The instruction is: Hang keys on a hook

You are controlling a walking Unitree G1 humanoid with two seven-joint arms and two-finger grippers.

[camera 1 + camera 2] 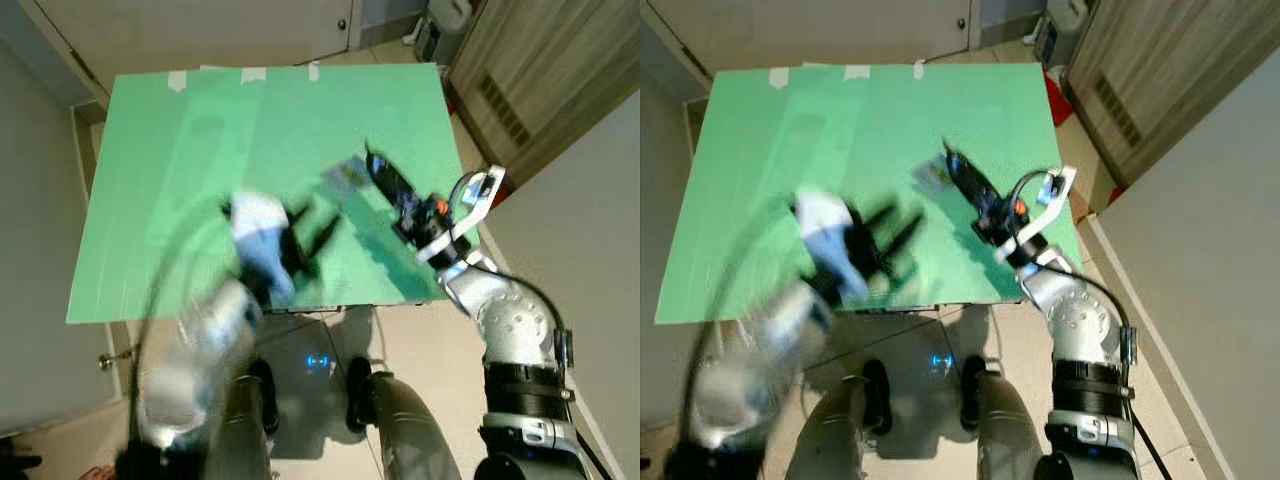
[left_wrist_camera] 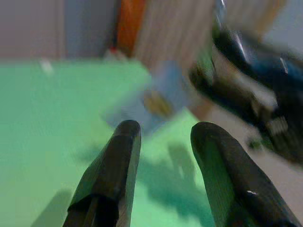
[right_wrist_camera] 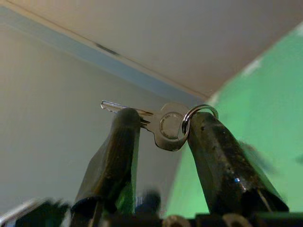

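A silver key [image 3: 165, 126] on a split ring [image 3: 199, 113] sits pinched between the two black fingertips of my right gripper [image 3: 163, 124]. That gripper [image 1: 376, 166] reaches over the right part of the green table [image 1: 180, 150]. Its tip is right beside a small pale blue-grey flat object [image 1: 345, 175] with a yellow mark [image 2: 156, 101]. My left gripper [image 1: 315, 230] is motion-blurred over the table's front middle. Its fingers [image 2: 124, 142] stand apart with nothing between them, pointing toward the blue-grey object.
A wooden cabinet [image 1: 520, 80] stands right of the table and a white door [image 1: 200, 30] behind it. Bits of tape [image 1: 250, 75] mark the table's far edge. The table's front edge [image 1: 200, 312] is just before my legs. A grey wall [image 1: 590, 220] is close on the right.
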